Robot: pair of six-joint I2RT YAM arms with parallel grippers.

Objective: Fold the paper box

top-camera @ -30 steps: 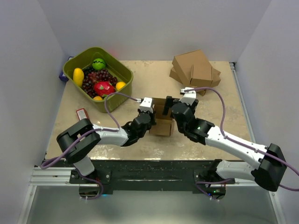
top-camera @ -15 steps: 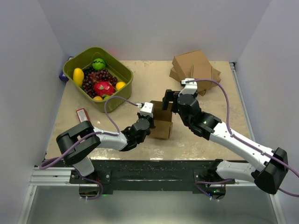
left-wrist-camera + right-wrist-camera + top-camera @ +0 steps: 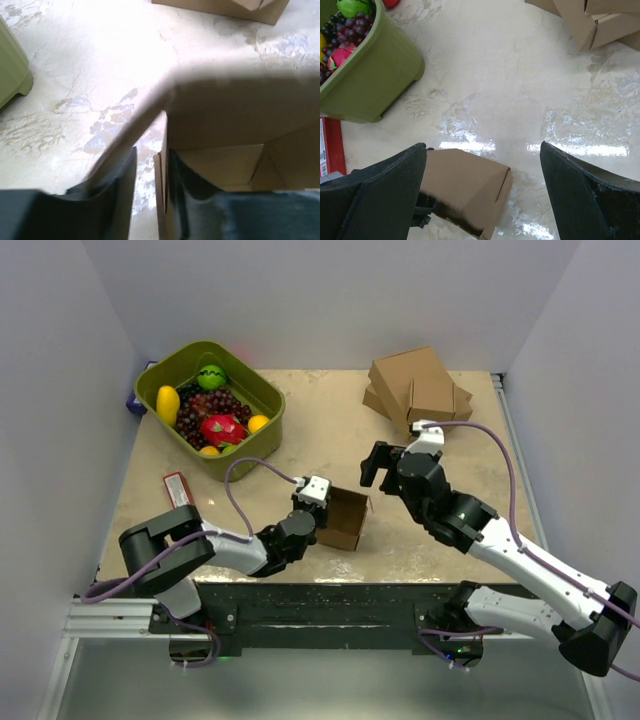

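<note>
Paper box (image 3: 347,520) erected on the counter (image 3: 320,430), near its front edge between the two arms, with its open mouth turned toward the left arm. The left end effector (image 3: 152,155) straddles one side wall, one finger inside and one outside. Its jaws are slightly apart, with a gap showing on the outer side, and clamp nothing. The right end effector (image 3: 379,462) hovers just behind the box, jaws fully apart and empty.

The step in hand is probably closing the open side. One arm should steady a wall while the other presses a flap along its crease, lest the light box slide or tip.

The green fruit tub (image 3: 268,398), stacked cartons (image 3: 415,385) and red packet (image 3: 177,487) lie well apart. None obstructs, though the two arms crowd the box.
</note>
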